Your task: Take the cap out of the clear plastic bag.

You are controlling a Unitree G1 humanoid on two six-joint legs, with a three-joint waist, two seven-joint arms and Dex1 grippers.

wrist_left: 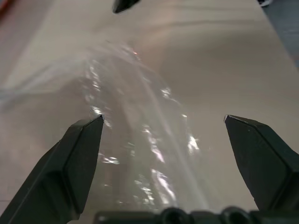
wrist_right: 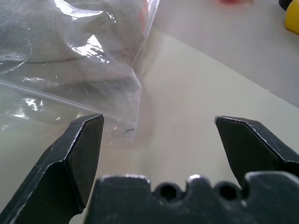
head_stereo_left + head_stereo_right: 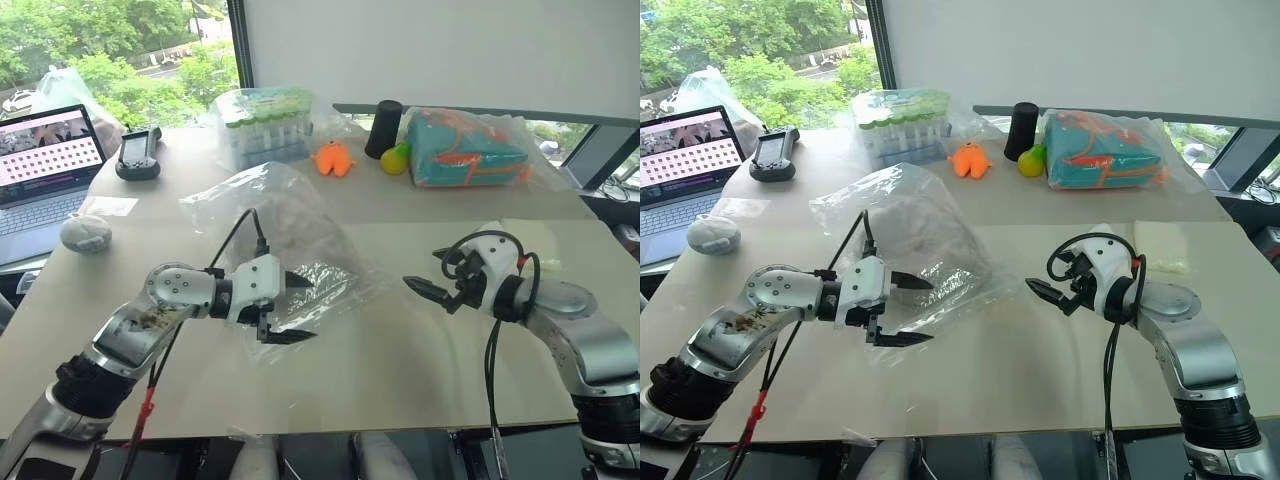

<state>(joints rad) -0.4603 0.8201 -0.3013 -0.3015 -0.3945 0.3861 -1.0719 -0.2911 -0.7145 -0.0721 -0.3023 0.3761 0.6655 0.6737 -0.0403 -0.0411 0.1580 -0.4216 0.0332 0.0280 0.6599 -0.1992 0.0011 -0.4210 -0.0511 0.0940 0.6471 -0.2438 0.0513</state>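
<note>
- Cap [image 3: 910, 232] sits inside the clear plastic bag [image 3: 940, 285], which lies crumpled mid-table [image 3: 1040, 360].
- Left gripper [image 3: 908, 310] hovers over the bag's near edge, fingers spread wide, grasping nothing.
- Right gripper [image 3: 1052, 292] waits just beside the bag's right corner, fingers likewise released and empty, pointing toward it.

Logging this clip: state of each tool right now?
Left tool: open, empty, over the clear plastic bag.
Right tool: open, empty, beside the bag.
</note>
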